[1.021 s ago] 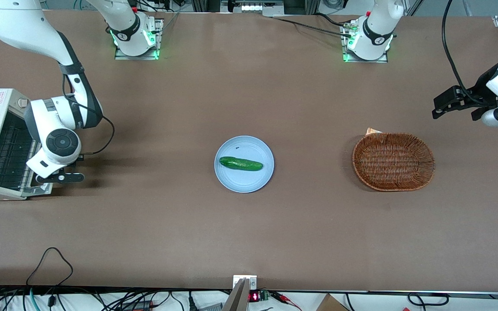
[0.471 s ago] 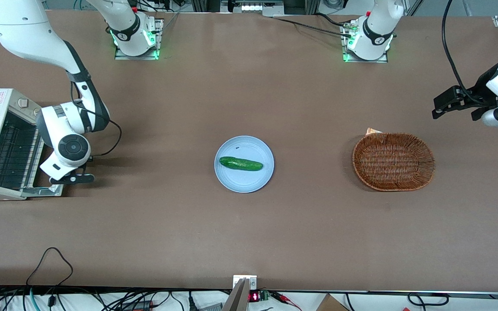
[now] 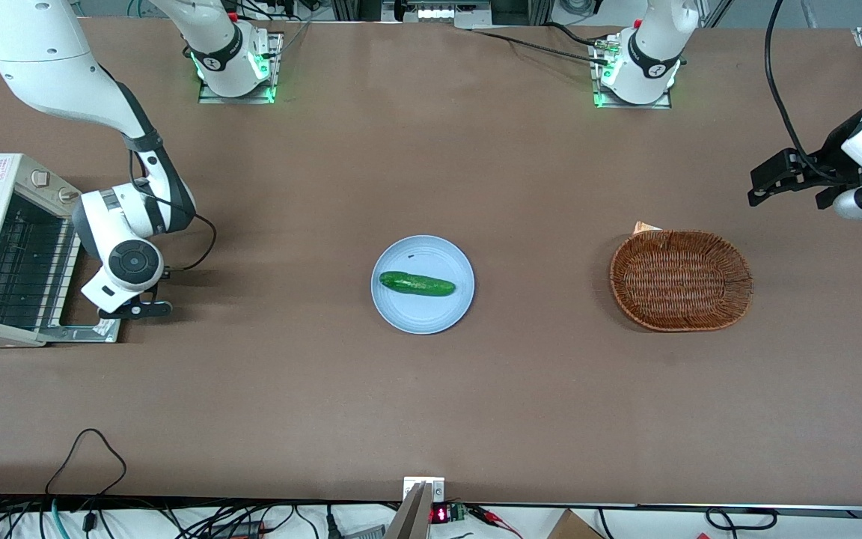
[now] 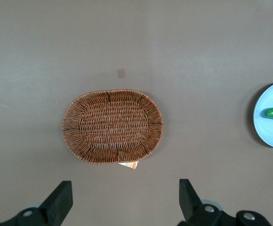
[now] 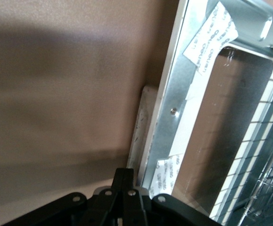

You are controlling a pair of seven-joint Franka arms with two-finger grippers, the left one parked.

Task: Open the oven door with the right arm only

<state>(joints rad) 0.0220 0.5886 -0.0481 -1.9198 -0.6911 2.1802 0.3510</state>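
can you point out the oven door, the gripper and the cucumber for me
oven door (image 3: 89,329): front view, on its bare metal inner frame, folded down.
gripper (image 3: 164,308): front view, on the black finger tips above the door's edge.
cucumber (image 3: 417,284): front view, its green middle.

A light blue plate (image 3: 401,307) lay near the middle of the brown table (image 3: 431,404) and carried a green cucumber (image 3: 417,284). An oval wicker basket (image 3: 681,280) stood toward the parked arm's end, well apart from the plate, with a small card (image 3: 644,227) touching its rim.
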